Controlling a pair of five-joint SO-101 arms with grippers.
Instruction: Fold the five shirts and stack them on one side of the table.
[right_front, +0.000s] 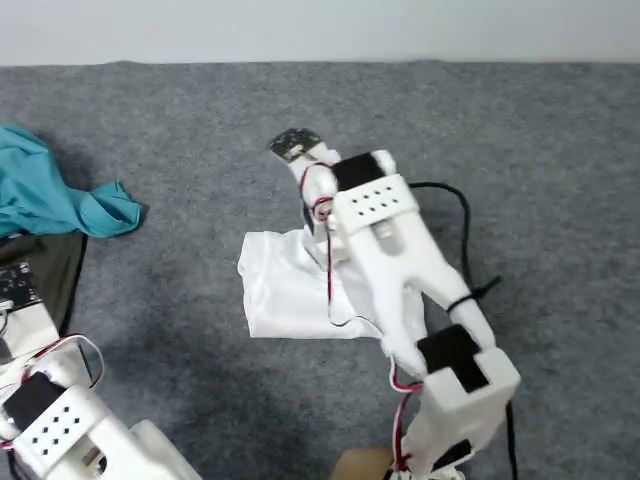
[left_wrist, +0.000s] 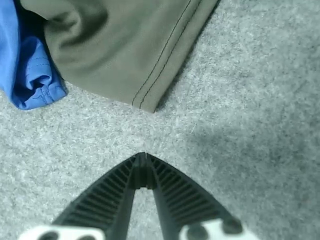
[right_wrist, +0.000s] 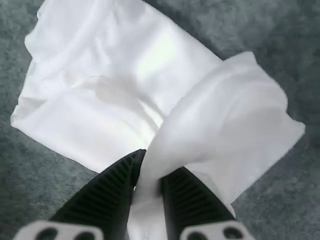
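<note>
High view, shirts counted: three. One white shirt (right_front: 285, 285), rumpled near the middle of the grey felt worktop (right_front: 560, 150), partly under the right arm (right_front: 400, 250). One blue-green shirt (right_front: 55, 195), bunched at the left edge. One dark olive shirt (right_front: 55, 265), touching it on the near side. Arms counted: two, with the left arm (right_front: 60, 425) at the near left corner. One black cable (right_front: 455, 205), looping beside the right arm. One small circuit board (right_front: 295, 145) at that arm's far end, with markings too small to read.

Right wrist view: right claw (right_wrist: 149, 172) clenched on a raised fold of the white shirt (right_wrist: 100, 90), with the rest of the cloth spread on the felt below.

Left wrist view: left claw (left_wrist: 145, 167) clenched, tips together, grasping nothing, over bare worktop (left_wrist: 250, 125). Near it, a hemmed corner of the dark olive shirt (left_wrist: 125, 45) with two dark stitch lines. Blue-green shirt (left_wrist: 25, 70) lying against the olive cloth.
</note>
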